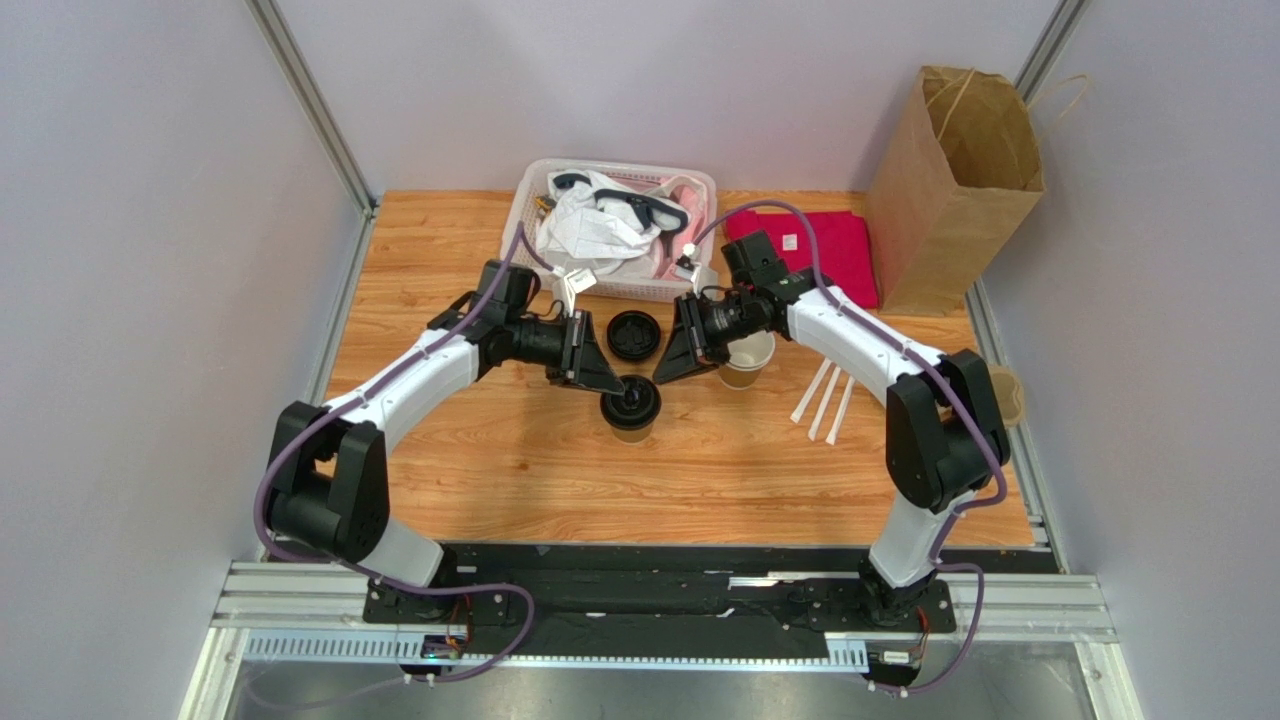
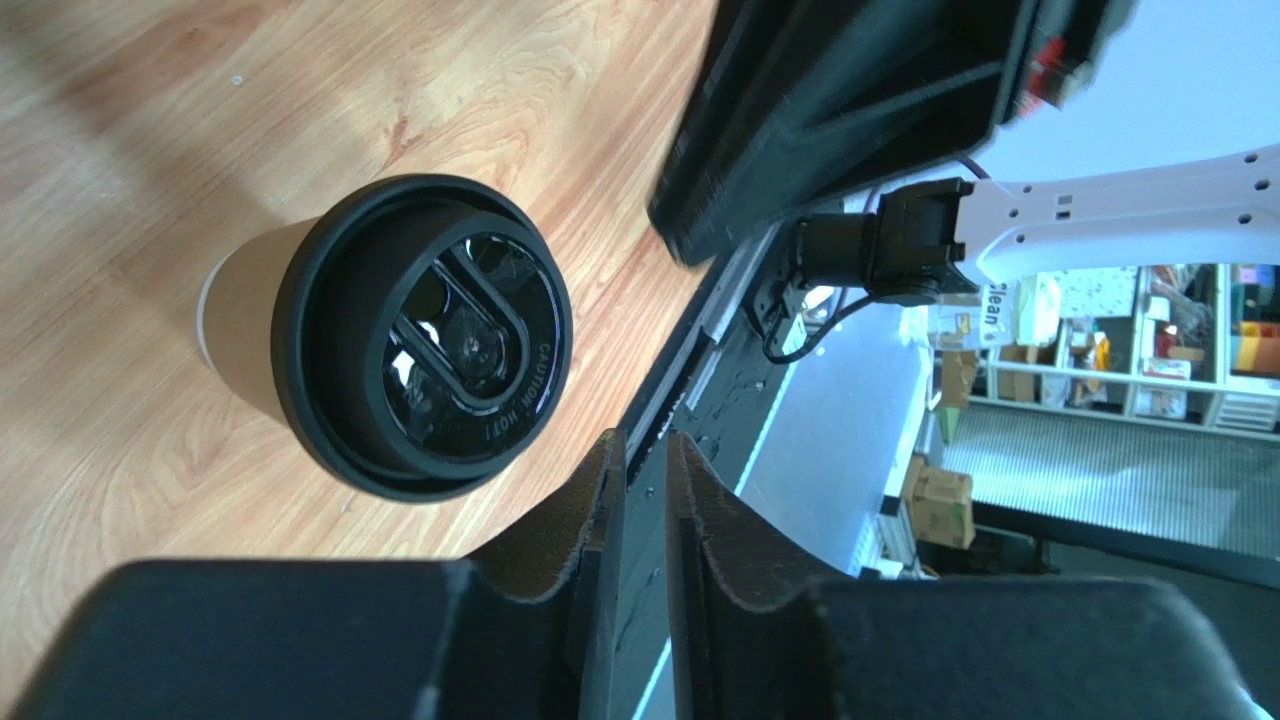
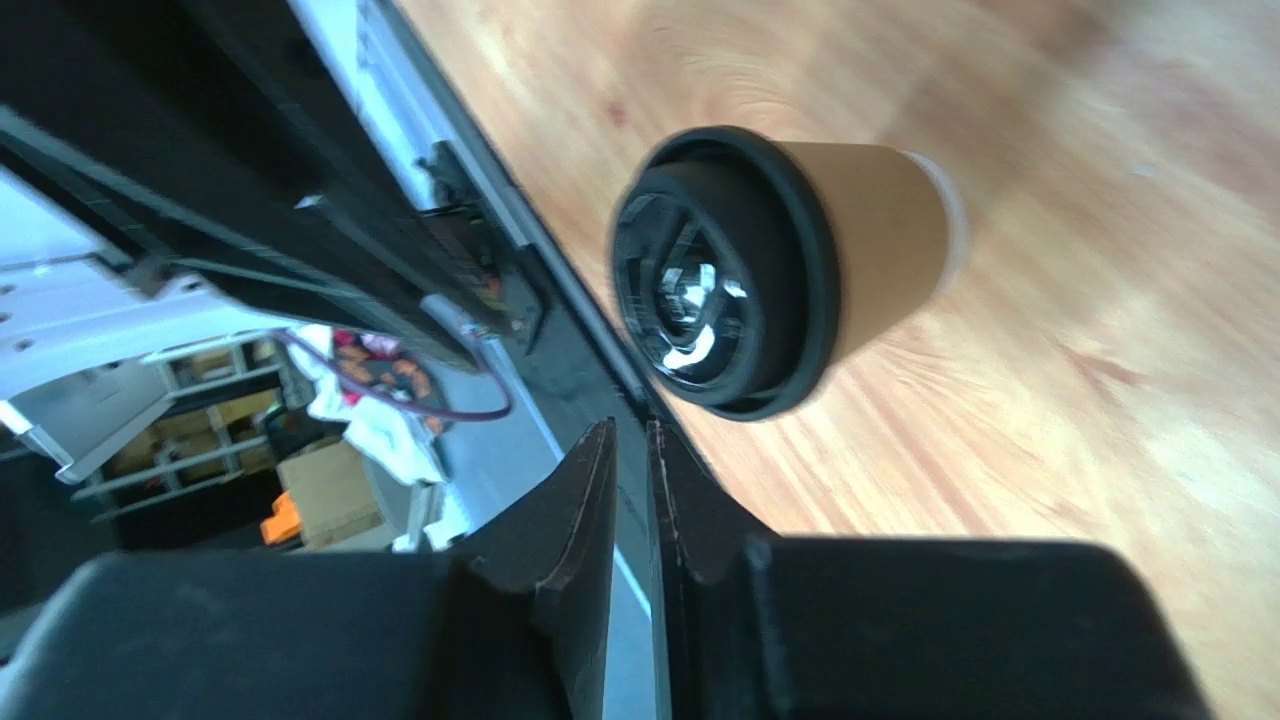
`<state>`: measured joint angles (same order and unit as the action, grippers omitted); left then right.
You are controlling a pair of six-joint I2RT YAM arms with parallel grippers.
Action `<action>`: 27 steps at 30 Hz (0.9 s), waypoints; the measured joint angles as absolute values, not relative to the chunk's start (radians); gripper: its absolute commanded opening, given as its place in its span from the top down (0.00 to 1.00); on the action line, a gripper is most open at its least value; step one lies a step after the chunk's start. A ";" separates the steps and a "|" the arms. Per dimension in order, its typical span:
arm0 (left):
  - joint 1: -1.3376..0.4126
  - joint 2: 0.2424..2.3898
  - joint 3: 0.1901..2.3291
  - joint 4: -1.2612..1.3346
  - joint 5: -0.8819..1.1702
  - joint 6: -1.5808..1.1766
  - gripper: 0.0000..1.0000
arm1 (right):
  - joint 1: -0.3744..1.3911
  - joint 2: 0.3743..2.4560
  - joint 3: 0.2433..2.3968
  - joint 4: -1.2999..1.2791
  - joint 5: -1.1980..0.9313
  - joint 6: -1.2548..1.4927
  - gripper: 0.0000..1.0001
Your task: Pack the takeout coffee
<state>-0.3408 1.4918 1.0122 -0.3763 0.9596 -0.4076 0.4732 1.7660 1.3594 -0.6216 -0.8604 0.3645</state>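
Brown kraft paper forms the wall of the takeout coffee, and a round black lid sits on its top. The cup stands upright on the wooden table, near the middle, and nothing holds it.

The left gripper is just beside the cup on its left and a little behind it. Its two fingers are nearly together, with only a thin slit between them and nothing in the slit. The right gripper is on the other side, behind and to the right of the cup. Its jaws are narrow in the same way and also hold nothing. In both wrist views the cup is clearly apart from the fingers.

A loose black lid lies flat on the table just behind the cup, between the two grippers. An open paper cup stands just beside the right gripper, partly hidden by it. Some white sticks lie more to the right.

At the far edge there is a white basket with crumpled white things inside. A pink cloth lies to its right, and a brown paper bag stands upright in the far right corner.
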 measured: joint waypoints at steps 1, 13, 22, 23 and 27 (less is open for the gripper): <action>-0.345 1.504 1.012 -0.364 0.966 -0.413 0.84 | 0.479 1.768 1.355 -0.600 -0.881 0.381 0.91; -0.347 1.615 1.008 -0.339 0.973 -0.424 0.98 | 0.529 1.897 1.306 -0.416 -1.005 0.523 1.00; -0.347 1.696 1.020 -0.365 1.004 -0.402 1.00 | 0.530 1.946 1.301 -0.405 -1.051 0.506 1.00; -0.346 1.702 1.023 -0.367 1.009 -0.402 1.00 | 0.530 1.947 1.301 -0.405 -1.053 0.503 1.00; -0.340 1.724 1.031 -0.375 1.038 -0.402 1.00 | 0.529 1.962 1.300 -0.398 -1.077 0.492 1.00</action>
<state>-0.3397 1.7241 1.0313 -0.3748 1.0382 -0.4023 0.5285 1.9621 1.3003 -0.3981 -1.0775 0.4923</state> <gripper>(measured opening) 0.008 0.006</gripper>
